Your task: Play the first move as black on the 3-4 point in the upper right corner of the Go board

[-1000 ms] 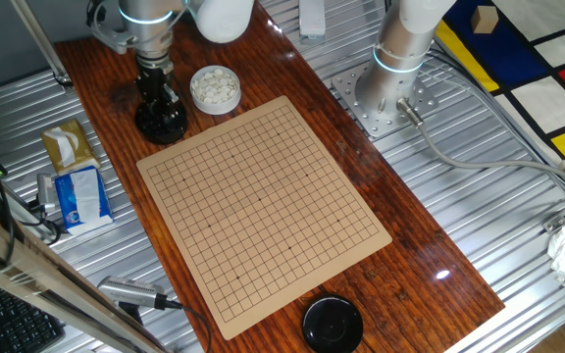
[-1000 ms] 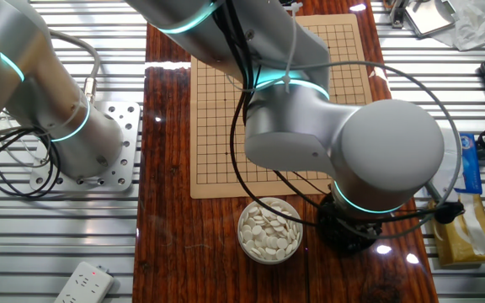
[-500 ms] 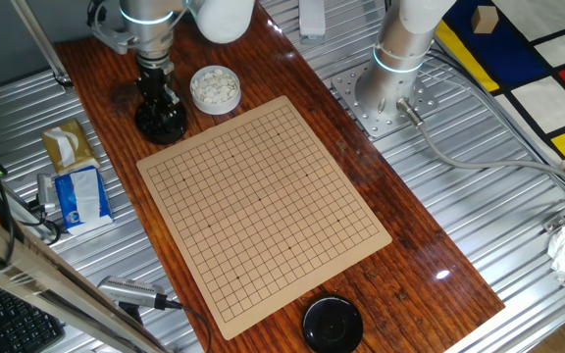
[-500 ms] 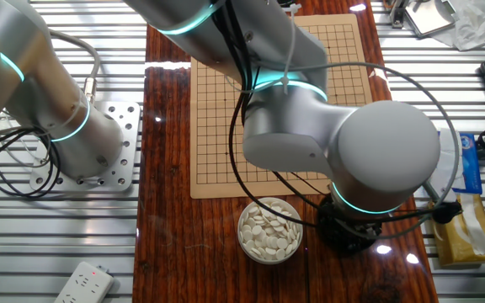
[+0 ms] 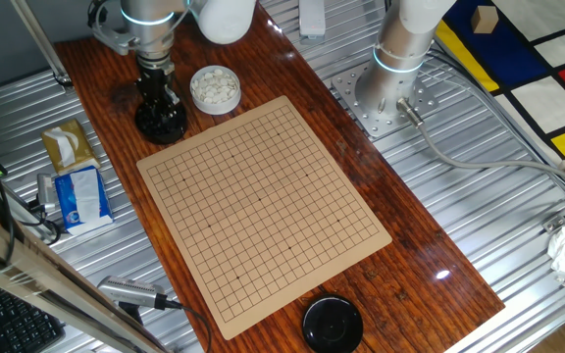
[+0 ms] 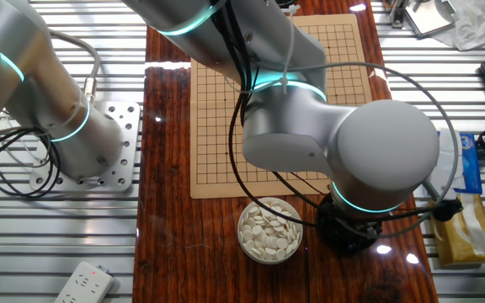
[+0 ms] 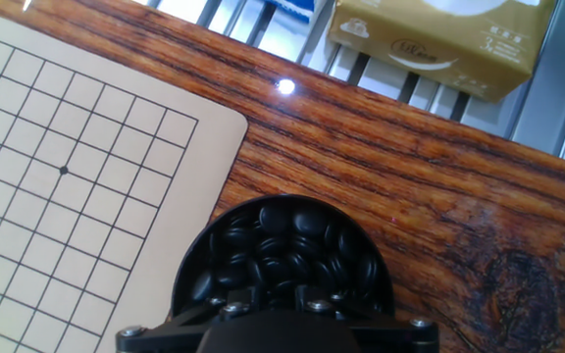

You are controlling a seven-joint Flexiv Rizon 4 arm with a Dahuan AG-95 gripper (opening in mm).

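Dark, glossy wood forms the table (image 5: 415,250), which rests on ribbed metal decking. My gripper (image 5: 158,90) stands vertically over the black bowl (image 5: 160,123) at the far left corner of the Go board (image 5: 263,211). From the hand view, the base of the gripper (image 7: 278,328) fills the bottom edge, and its fingers go down among the black stones (image 7: 282,250) heaped in the bowl (image 7: 381,275). The fingertips are hidden by the gripper body, so I cannot tell how far apart they are or whether any stone is between them.

Just beside the black bowl sits the white bowl (image 5: 214,88), full of white stones (image 6: 269,231). In the other fixed view, my arm (image 6: 335,143) covers most of the black bowl (image 6: 348,236) and a large part of the board (image 6: 217,109).

The board carries no stones in any view. One rounded corner (image 7: 226,126) lies close to the black bowl in the hand view, with a star point (image 7: 64,170) marked a few lines in from both edges. The 3-4 point cannot be picked out with certainty from these views; the visible crossings around the corners are bare.

A black lid (image 5: 333,325) lies on the table at the near edge of the board. A tissue pack (image 7: 439,39) sits on the decking beyond the table edge, and a blue packet (image 5: 78,196) lies next to it. A second arm's base (image 5: 385,93) is bolted to a plate on the right.
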